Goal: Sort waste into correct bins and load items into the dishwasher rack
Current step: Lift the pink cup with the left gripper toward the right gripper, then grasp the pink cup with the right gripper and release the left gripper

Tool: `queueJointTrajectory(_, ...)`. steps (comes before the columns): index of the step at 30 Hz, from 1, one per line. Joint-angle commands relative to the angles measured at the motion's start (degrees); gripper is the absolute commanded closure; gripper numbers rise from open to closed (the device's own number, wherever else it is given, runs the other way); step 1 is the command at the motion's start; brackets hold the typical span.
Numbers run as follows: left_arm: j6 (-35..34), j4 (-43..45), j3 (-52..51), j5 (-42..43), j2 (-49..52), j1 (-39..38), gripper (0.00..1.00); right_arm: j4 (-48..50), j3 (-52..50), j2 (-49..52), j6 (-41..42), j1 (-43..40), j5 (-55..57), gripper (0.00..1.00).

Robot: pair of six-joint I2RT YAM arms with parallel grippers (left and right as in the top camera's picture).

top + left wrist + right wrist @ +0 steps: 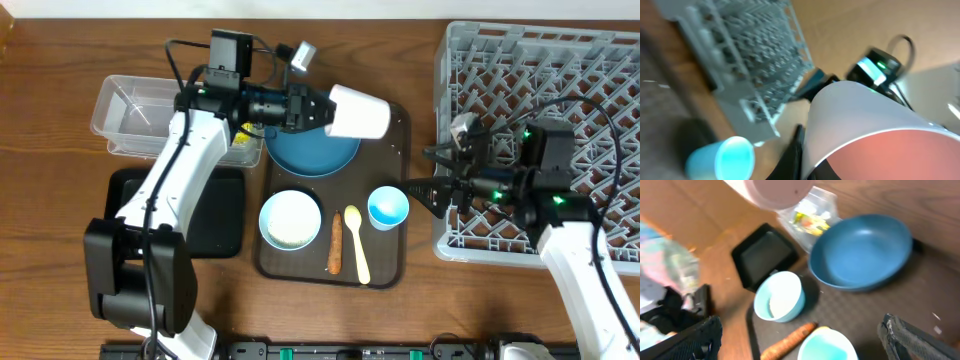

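- Left pincer (322, 110): closed on the white-pink cup (358, 111) and gripping it at the mouth end. The arm reaches in from the 7 o'clock corner of the desk (60, 60).
- White-pink cup: held on its side off the surface, over the 1 o'clock rim of the dark blue plate (312, 152). Its mouth points toward 9 o'clock. It fills the left wrist view, which shows its white wall and pink inside.
- Right pincer (428, 172): jaws spread wide and holding nothing. It sits at the 9 o'clock edge of the dishwasher rack (560, 70) and points toward the serving tray (390, 255).
- Dishwasher rack: a grey lattice crate on the 3 o'clock side of the desk, with the right arm lying over it.
- Serving tray: dark brown, at the centre of the desk, and it carries the items below.
- Dark blue plate: at the tray's 12 o'clock end, lying flat.
- Pale bowl (291, 219): at 8 o'clock on the tray, upright.
- Light blue cup (388, 207): at 3 o'clock on the tray, upright with its mouth up.
- Pale yellow spoon (356, 243): at 6 o'clock on the tray, just beside the food stick (335, 244).
- Food stick: orange-brown, lying roughly parallel to the spoon on its 9 o'clock side.
- Clear tub (150, 108): at 10 o'clock from the tray.
- Printed wrapper (811, 222): yellow-green, at the clear tub's corner nearest the plate.
- Black tray (222, 215): at 9 o'clock from the serving tray, partly under the left arm.
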Motion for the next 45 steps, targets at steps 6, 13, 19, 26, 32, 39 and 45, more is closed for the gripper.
queueJointTrajectory(6,1.18,-0.04,-0.76,5.22,0.52,-5.53,0.94,12.04,0.98,0.81,4.83,0.92,-9.88,0.01)
queueJointTrajectory(13,1.11,-0.09,-0.76,2.84,0.52,-8.28,0.94,20.31,0.98,0.81,11.89,0.92,-11.13,0.01)
queueJointTrajectory(19,1.14,-0.07,-0.76,1.55,0.52,-8.96,0.94,24.11,0.98,0.81,16.00,0.92,-14.91,0.04)
queueJointTrajectory(26,0.92,-0.07,-0.76,1.57,0.52,-8.96,0.94,24.92,0.98,0.81,17.25,0.92,-15.10,0.10)
queueJointTrajectory(32,0.70,-0.09,-0.76,1.62,0.52,-8.96,0.94,25.38,0.98,0.81,17.22,0.92,-15.89,0.16)
queueJointTrajectory(39,-0.22,-0.04,-0.76,1.60,0.52,-8.96,0.94,28.00,0.98,0.81,17.25,2.14,-15.21,0.17)
queueJointTrajectory(45,-0.61,-0.04,-0.76,1.62,0.52,-8.96,0.94,28.11,0.98,0.81,17.22,4.74,-12.37,0.17)
